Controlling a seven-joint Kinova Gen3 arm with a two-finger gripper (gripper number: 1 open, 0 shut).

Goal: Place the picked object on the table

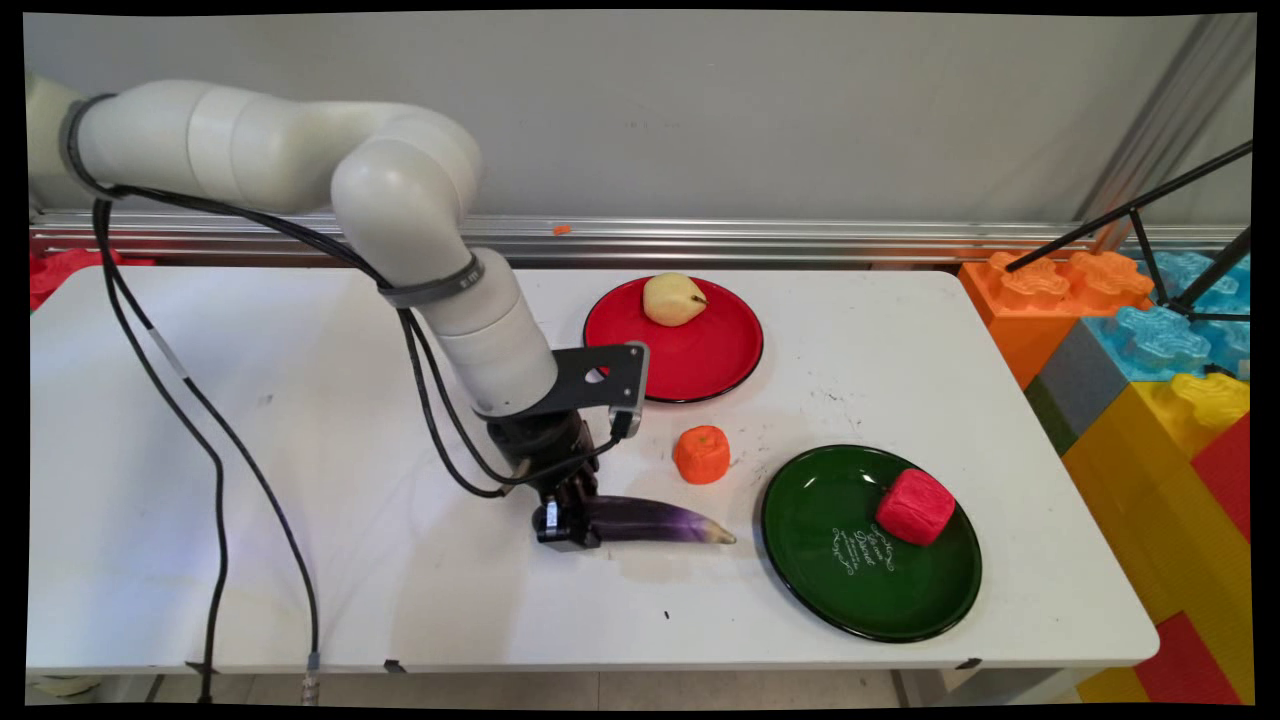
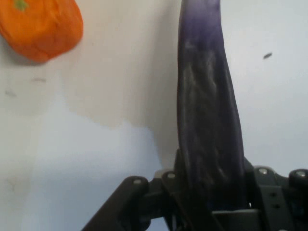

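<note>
Eggplant (image 1: 655, 520) (purple) — inside end effector (image 1: 565, 522).

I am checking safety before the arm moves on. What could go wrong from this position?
The gripper is shut on the eggplant at one end, so the long free end may sag or twist out. The orange and green plate lie close; a swing could hit them.

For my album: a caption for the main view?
Black claw gripping a purple toy eggplant above the white table.
</note>
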